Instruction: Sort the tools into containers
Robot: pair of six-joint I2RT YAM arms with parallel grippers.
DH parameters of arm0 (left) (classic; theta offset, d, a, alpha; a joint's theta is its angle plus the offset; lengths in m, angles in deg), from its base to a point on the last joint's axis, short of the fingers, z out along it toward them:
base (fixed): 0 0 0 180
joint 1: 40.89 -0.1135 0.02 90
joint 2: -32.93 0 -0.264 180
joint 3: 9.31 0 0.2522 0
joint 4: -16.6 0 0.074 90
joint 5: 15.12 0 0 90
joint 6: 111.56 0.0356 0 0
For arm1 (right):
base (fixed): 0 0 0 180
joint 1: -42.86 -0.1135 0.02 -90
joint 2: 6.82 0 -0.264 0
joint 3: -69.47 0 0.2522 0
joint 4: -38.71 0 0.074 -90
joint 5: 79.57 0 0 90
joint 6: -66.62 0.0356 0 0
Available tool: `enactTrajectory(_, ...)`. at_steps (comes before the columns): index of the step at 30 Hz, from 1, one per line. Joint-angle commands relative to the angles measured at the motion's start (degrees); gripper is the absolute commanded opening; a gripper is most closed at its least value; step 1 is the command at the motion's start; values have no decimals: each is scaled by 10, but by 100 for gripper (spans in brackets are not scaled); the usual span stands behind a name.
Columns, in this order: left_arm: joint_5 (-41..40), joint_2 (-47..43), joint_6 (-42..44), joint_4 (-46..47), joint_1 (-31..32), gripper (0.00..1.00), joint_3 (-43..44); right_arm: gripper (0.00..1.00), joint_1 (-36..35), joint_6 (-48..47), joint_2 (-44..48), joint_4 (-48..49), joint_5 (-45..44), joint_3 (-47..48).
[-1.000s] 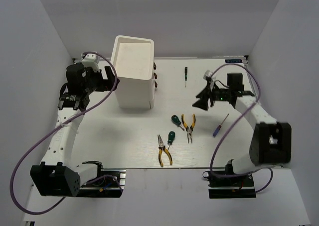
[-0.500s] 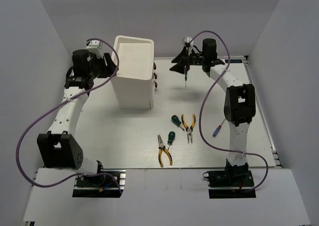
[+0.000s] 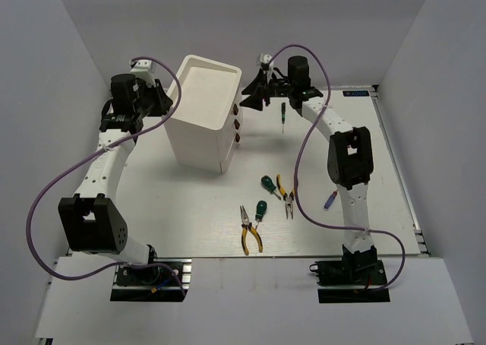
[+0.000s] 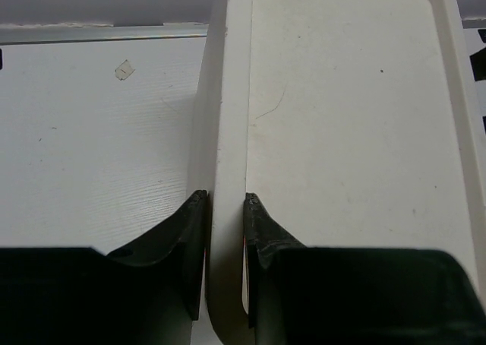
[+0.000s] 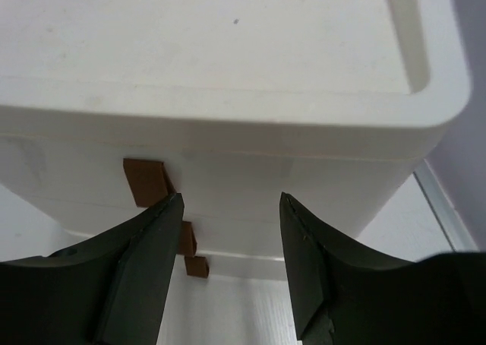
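My left pincer point(image 4: 225, 200) is clamped on the rim wall of the white cabinet point(image 3: 199, 125), one finger on each side of it, at upper left of centre in the top view. My right pincer point(image 5: 231, 200) hangs spread wide just before the drawers point(image 5: 304, 185), with the top brown knob point(image 5: 144, 181) by the finger at frame left. The slim dark screwdriver point(image 3: 282, 115) lies right of the cabinet. At lower centre of the table point(image 3: 190, 208) lie a yellow-handled pliers point(image 3: 287, 194), a second pliers point(image 3: 250, 231), a green screwdriver point(image 3: 267, 184), another green one point(image 3: 260, 208) and, further right, the purple screwdriver point(image 3: 328, 200).
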Motion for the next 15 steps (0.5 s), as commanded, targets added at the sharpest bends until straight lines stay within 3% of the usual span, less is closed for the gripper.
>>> enactTrajectory(1,29,12,-28,-8,11,22,-2,59,-6,11,40,53,-8,-60)
enactTrajectory(6,35,17,-40,-3,11,22,-7,58,-11,0,71,62,-9,-120)
enactTrajectory(15,24,17,-51,8,22,17,-19,56,-36,22,88,83,-37,-139)
